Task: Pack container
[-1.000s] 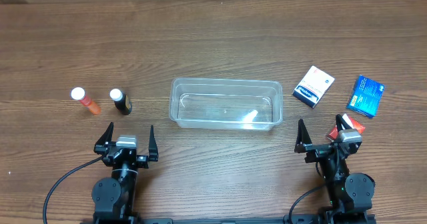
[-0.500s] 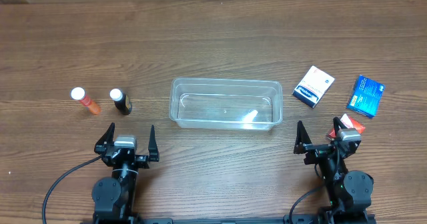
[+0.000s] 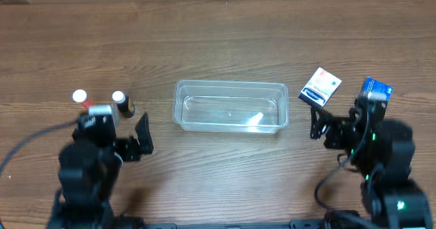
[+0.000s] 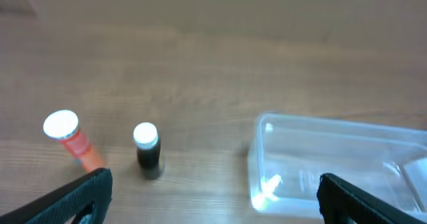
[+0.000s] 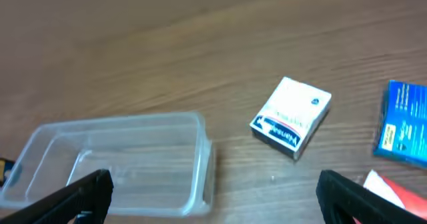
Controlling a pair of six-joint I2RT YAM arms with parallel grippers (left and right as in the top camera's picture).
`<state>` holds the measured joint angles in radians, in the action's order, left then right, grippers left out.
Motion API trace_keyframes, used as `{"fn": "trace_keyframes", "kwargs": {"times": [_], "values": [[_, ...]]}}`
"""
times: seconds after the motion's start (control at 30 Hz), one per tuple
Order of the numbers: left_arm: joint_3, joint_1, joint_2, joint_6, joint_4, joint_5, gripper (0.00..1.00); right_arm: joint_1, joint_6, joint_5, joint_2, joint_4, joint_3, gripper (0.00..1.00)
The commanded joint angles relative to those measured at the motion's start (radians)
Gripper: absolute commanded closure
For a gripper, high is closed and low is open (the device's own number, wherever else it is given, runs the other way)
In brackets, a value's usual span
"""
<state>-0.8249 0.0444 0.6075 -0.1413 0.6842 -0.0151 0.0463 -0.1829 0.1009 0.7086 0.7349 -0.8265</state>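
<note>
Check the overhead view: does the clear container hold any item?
No, the container shows only its bare see-through floor; nothing lies inside it.

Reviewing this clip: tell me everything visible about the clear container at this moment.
The container is a clear, see-through plastic bin, rectangular with rounded corners, low walls and a slightly flared rim. It has no lid and looks empty; only glare shows on its floor. It sits upright and flat on the wooden table, near the middle, its long side running left to right. Nothing but the table touches it.
</note>
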Motion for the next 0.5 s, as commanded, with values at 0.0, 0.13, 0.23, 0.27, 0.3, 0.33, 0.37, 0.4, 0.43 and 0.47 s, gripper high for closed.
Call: {"fn": "trace_keyframes", "kwargs": {"times": [0.0, 0.13, 0.23, 0.27, 0.3, 0.33, 0.37, 0.4, 0.43, 0.47], "values": [[-0.195, 0.003, 0.176, -0.019, 0.14, -0.022, 0.0, 0.004, 0.005, 0.006, 0.195, 0.157, -0.201, 0.0], [-0.405, 0.004, 0.374, 0.029, 0.412, -0.137, 0.0, 0.004, 0.026, 0.006, 0.455, 0.394, -0.381, 0.0], [-0.531, 0.003, 0.484, 0.032, 0.601, -0.188, 0.0, 0.003, 0.026, 0.006, 0.575, 0.488, -0.446, 0.0], [-0.575, 0.003, 0.514, 0.034, 0.651, -0.183, 0.0, 0.003, 0.026, 0.006, 0.592, 0.492, -0.449, 0.0], [-0.602, -0.001, 0.53, 0.033, 0.668, -0.172, 0.0, 0.003, 0.026, 0.006, 0.594, 0.493, -0.449, 0.0], [-0.622, -0.005, 0.54, 0.02, 0.673, -0.153, 0.0, 0.003, 0.026, 0.005, 0.592, 0.493, -0.449, 0.0], [-0.64, -0.015, 0.551, -0.015, 0.673, -0.137, 0.0, 0.001, 0.026, 0.005, 0.589, 0.496, -0.449, 0.0], [-0.658, -0.027, 0.565, -0.04, 0.672, -0.131, 0.0, -0.003, 0.026, 0.005, 0.589, 0.502, -0.449, 0.0], [-0.678, -0.042, 0.584, -0.04, 0.669, -0.129, 0.0, -0.013, 0.026, 0.005, 0.589, 0.51, -0.449, 0.0], [-0.698, -0.061, 0.609, -0.048, 0.667, -0.108, 0.0, -0.023, 0.026, 0.006, 0.589, 0.513, -0.449, 0.0]]}}
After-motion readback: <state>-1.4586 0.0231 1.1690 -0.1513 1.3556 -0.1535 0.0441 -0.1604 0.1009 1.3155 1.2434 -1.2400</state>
